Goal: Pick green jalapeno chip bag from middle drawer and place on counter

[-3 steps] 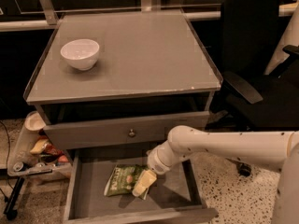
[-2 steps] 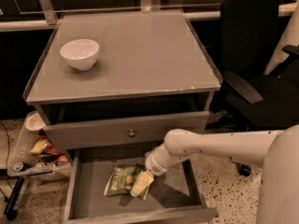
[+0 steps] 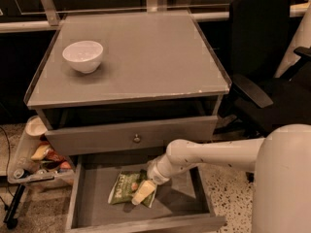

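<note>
- The robot's white body [image 3: 284, 178] fills the lower right corner, nearest the camera.
- Its white arm [image 3: 214, 154] reaches from there leftward and down into the open middle drawer [image 3: 184, 204].
- The drawer is pulled well out at the bottom of the cabinet, with its grey flat bottom and low side walls in plain view.
- The green jalapeno chip bag [image 3: 121, 187] lies flat on the drawer bottom, left of centre, and it is the only thing in there.
- The gripper [image 3: 144, 192], pale and wedge-shaped, is down on the right edge of the bag and touches or overlaps it.
- Whether it is open or has closed on the bag cannot be told from this view.
- The speckled floor [image 3: 228, 188] shows to the right of the drawer, under the arm.
- Above the open drawer a grey drawer front [image 3: 87, 141] sits closed, with a small round knob [image 3: 137, 139] at its middle.
- To the left of the cabinet stands a low cart [image 3: 24, 171] holding yellow and red snack packets [image 3: 46, 154].
- The counter [image 3: 150, 57] is the flat grey top of the cabinet, chipped lightly along its front edge.
- A white bowl [image 3: 83, 56] stands upright on the counter's left part, a little toward the front.
- A black office chair [image 3: 265, 52] stands to the right of the cabinet.
- A pale rail [image 3: 24, 26] runs along behind the counter.
</note>
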`<state>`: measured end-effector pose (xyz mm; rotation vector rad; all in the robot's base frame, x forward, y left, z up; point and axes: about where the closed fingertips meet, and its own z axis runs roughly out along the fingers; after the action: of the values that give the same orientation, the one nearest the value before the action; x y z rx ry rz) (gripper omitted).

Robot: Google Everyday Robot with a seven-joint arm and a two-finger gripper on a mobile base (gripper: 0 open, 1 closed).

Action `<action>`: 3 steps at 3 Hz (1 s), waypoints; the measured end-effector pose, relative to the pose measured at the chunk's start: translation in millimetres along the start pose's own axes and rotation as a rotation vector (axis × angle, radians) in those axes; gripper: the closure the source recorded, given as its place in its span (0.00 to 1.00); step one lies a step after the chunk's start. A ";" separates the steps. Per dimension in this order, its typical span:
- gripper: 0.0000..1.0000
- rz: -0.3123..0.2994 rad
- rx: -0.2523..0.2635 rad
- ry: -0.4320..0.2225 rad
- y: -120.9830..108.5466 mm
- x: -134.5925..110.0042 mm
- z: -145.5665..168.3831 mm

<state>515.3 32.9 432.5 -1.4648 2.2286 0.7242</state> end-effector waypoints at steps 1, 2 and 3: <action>0.00 -0.007 -0.003 -0.020 -0.8 -5.8 13.7; 0.00 -0.022 -0.004 -0.034 0.1 -14.7 24.4; 0.00 -0.029 -0.026 -0.038 7.9 -12.0 58.7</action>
<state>514.4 79.6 394.2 -1.4801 2.1732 0.7677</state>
